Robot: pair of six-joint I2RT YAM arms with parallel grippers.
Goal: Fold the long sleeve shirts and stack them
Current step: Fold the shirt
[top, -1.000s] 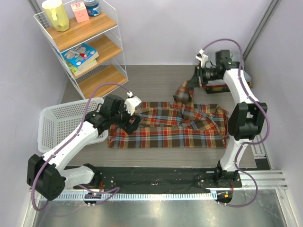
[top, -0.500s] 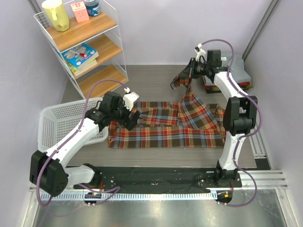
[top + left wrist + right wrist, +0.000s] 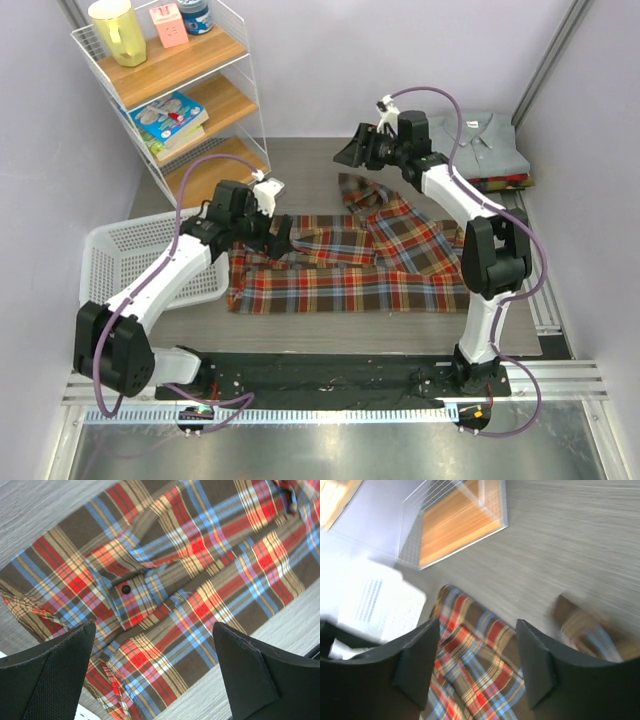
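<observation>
Plaid flannel shirt lies spread flat mid-table, one sleeve kinked toward the far side. Left gripper hovers over its left end, jaws wide apart, nothing in them. Right gripper is above the sleeve, jaws apart, nothing between. Grey folded shirt tops the stack at far right.

The plaid flannel shirt is soft woven cloth, matt and slightly napped, with a small dark plastic-looking button. The folded grey shirt is a smoother cloth. The surface has a matt grey wood-grain finish. The basket is white perforated plastic. The shelf pairs white wire with wooden boards. The left hand has matt black fingers, finely grained.
</observation>
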